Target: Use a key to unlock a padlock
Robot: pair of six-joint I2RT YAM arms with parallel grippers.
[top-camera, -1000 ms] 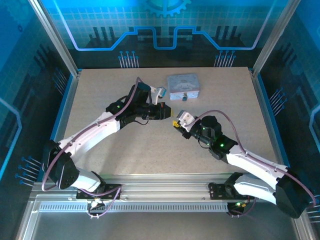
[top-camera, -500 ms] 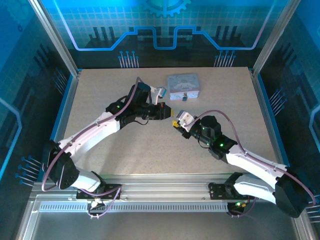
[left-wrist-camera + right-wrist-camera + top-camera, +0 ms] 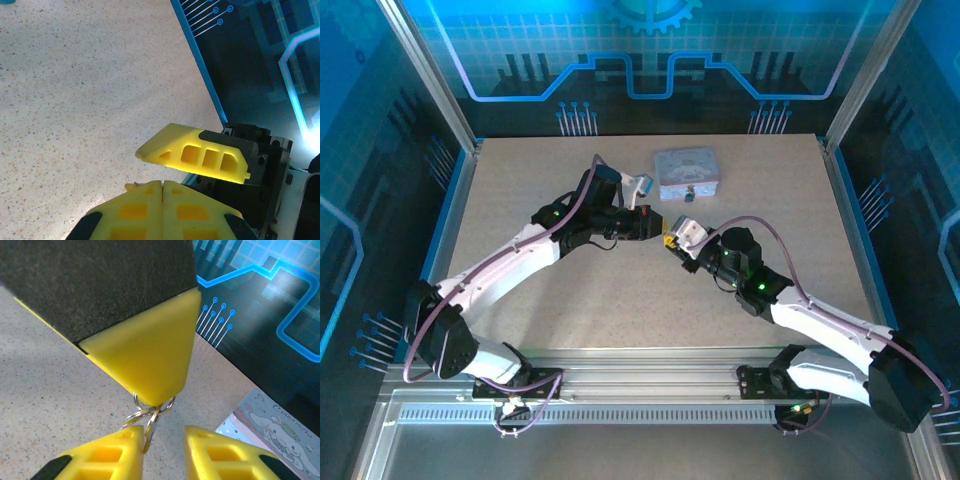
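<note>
My left gripper (image 3: 653, 223) (image 3: 162, 184) hangs over the middle of the table, shut on a small metal key ring (image 3: 153, 409) that sticks out under its yellow tips (image 3: 155, 390). Thin grey keys dangle from that ring. One key (image 3: 149, 434) hangs down between the jaws of my right gripper (image 3: 162, 437) (image 3: 671, 243) and rests against its left finger (image 3: 107, 452). The right finger (image 3: 220, 450) stands clear of it, so the right gripper is open. The padlock hangs on the front of the tin.
A pale lavender tin with a cartoon picture (image 3: 687, 173) (image 3: 277, 422) lies just behind the two grippers. A blue-edged rim (image 3: 450, 215) and dark patterned walls bound the speckled table (image 3: 620, 300).
My right gripper has crept up and left toward the left gripper's tips, and its jaws have narrowed a little. The left arm has held still.
</note>
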